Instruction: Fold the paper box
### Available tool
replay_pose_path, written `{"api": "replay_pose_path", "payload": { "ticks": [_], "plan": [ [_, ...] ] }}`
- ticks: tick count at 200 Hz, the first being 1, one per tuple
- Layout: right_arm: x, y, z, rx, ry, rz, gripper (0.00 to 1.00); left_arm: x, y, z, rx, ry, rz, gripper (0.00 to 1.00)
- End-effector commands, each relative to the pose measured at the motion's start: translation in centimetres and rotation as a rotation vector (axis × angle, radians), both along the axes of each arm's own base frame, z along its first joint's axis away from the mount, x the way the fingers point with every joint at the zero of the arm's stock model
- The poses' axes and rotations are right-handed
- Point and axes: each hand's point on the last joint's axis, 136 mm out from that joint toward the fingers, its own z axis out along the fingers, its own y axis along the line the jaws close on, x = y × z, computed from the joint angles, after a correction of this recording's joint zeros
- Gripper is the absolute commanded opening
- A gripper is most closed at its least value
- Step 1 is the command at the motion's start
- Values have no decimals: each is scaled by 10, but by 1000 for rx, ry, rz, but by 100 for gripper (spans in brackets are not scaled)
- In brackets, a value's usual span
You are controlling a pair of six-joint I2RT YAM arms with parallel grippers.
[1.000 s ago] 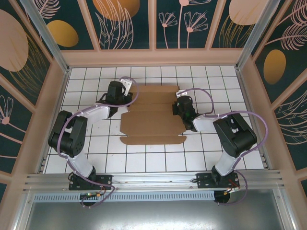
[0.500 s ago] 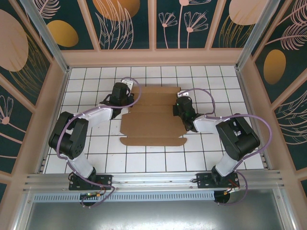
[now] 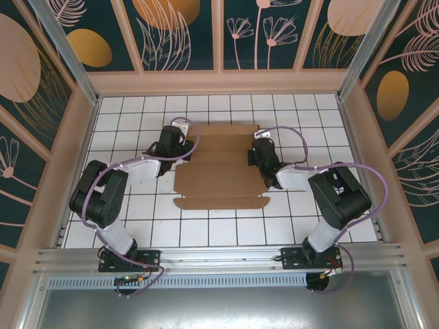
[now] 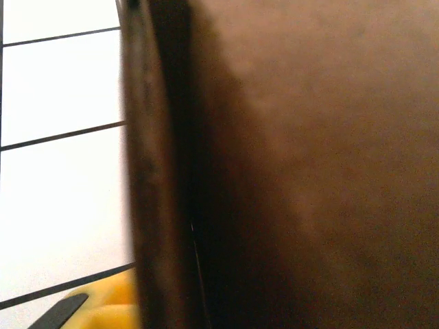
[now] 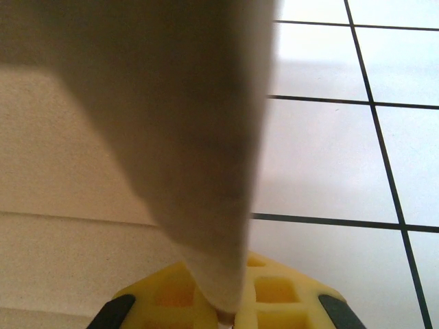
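The white tiled table (image 3: pixel 137 212) spreads across the floor of the cell, and on it, about midway between the side walls and a little toward the far side, lies the paper box (image 3: pixel 219 175) – a brown cardboard sheet, mostly flat, with creases running across it and a narrow flap with rounded corners along its near edge. The left arm (image 3: pixel 103 195) reaches in from the near left corner and the right arm (image 3: pixel 336 195) from the near right, so the sheet sits between the two wrists. The right gripper (image 3: pixel 258 159) stands at the right edge of the box; its wrist camera shows a cardboard flap rising from between the yellow pads (image 5: pixel 274 291), with flat cardboard panels to the left of the flap and bare tiles to the right – the fingers are pressed together on that flap. The left gripper (image 3: pixel 175 145) is at the left edge of the box; in its wrist view the cardboard stands very close, seen edge-on, with tiles to the left and one yellow pad (image 4: pixel 103 308) low in the corner, and I cannot tell whether these fingers are spread or pinching. A purple cable (image 3: pixel 288 130) loops from the right wrist.
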Motion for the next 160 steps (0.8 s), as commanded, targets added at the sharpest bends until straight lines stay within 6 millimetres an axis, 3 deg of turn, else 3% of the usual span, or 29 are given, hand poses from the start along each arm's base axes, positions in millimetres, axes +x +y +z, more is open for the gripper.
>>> {"api": "replay_pose_path", "payload": {
  "ticks": [1,50,83,142,160],
  "plan": [
    [7,0,5,1,-20,-21,0,-13,7,-23,2,74,19,27],
    [6,-5,17,38,-40,-64,0,6,25,-10,31,6,159,0],
    [4,6,28,78,-61,-59,0,9,27,1,30,-40,202,0],
    [2,14,34,52,-81,-125,0,8,33,-5,109,-48,295,0],
    [0,12,33,44,-85,-147,0,6,36,-11,109,-39,313,5]
  ]
}}
